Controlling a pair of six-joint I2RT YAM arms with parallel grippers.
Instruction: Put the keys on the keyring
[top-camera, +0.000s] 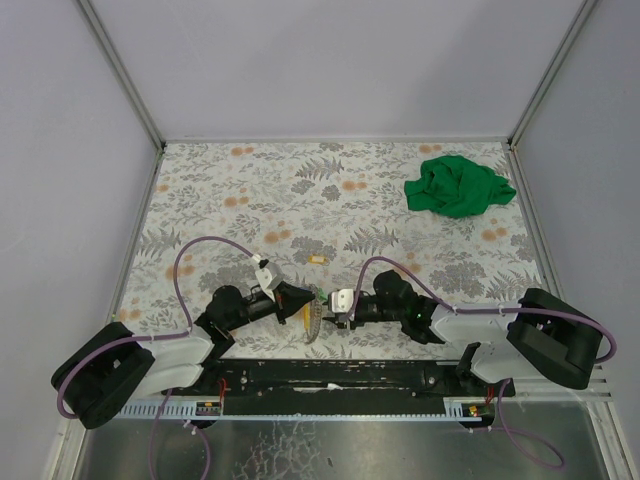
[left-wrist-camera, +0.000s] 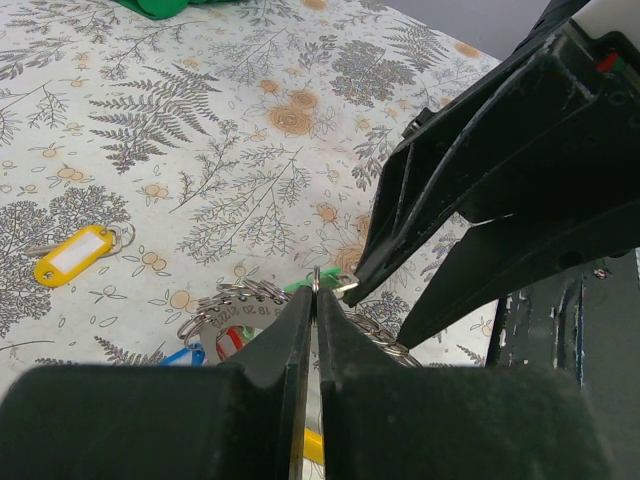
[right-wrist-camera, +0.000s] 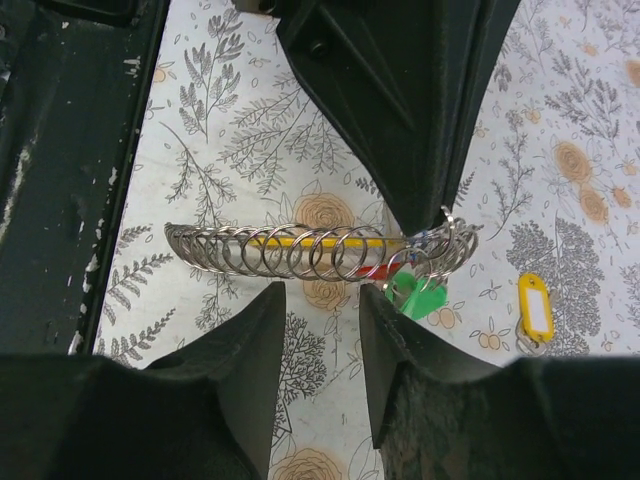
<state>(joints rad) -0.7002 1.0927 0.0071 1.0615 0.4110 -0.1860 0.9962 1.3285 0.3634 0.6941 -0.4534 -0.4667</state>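
top external view, left to right: the left gripper (top-camera: 296, 303) is reaching in from the left and the right gripper (top-camera: 336, 306) from the right. both are meeting at the keyring (top-camera: 311, 322) near the front edge of the floral table (top-camera: 220, 180). the yellow-tagged key (top-camera: 318, 260) is lying alone just beyond them, and a green cloth (top-camera: 458, 185) is sitting near the far right corner.

left wrist view: the yellow-tagged key (left-wrist-camera: 75, 255) is lying flat at the left, well apart from the ring. a blue tag (left-wrist-camera: 180, 355) and a red tag (left-wrist-camera: 230, 340) are showing under the ring's loops. the left gripper's jaws are pressing together, pinching the ring's wire at their tips. the green-tagged key (left-wrist-camera: 300, 286) is lying just beside that pinch, and a right-gripper fingertip is sitting beside it.

right wrist view: the keyring is stretching across the middle as a row of loops, with the left gripper pinching its right end from above. the right gripper's jaws are standing partly apart below the loops, holding nothing. the green-tagged key is hanging at the ring's right end; whether it is threaded on cannot be told.
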